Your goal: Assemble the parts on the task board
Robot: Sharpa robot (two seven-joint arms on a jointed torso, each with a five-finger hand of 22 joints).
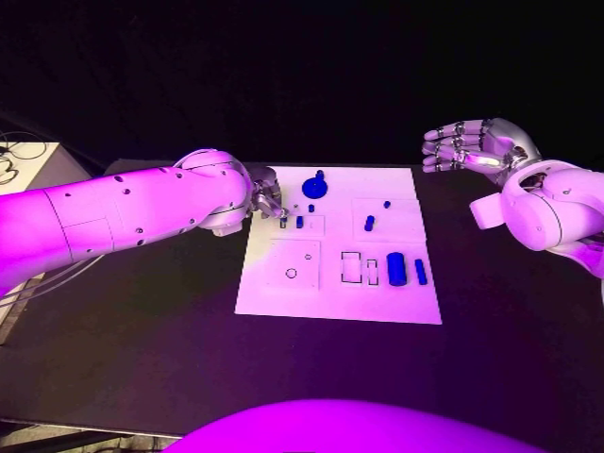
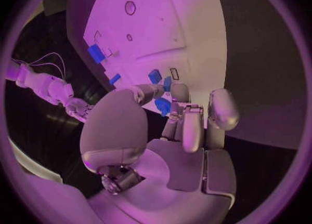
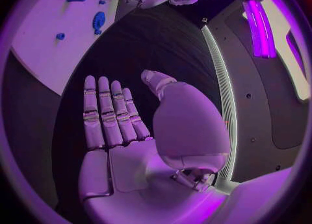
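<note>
Task board (image 1: 336,302) at table (image 1: 139,349) centre; parts (image 1: 396,268) on it, one small part (image 2: 163,106) at left hand's (image 1: 267,200) fingertips (image 2: 179,92).

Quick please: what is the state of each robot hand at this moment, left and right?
Left robot hand: pinches a small blue part over the task board.
Right robot hand: open, holds nothing, off to the side of the board.
</note>
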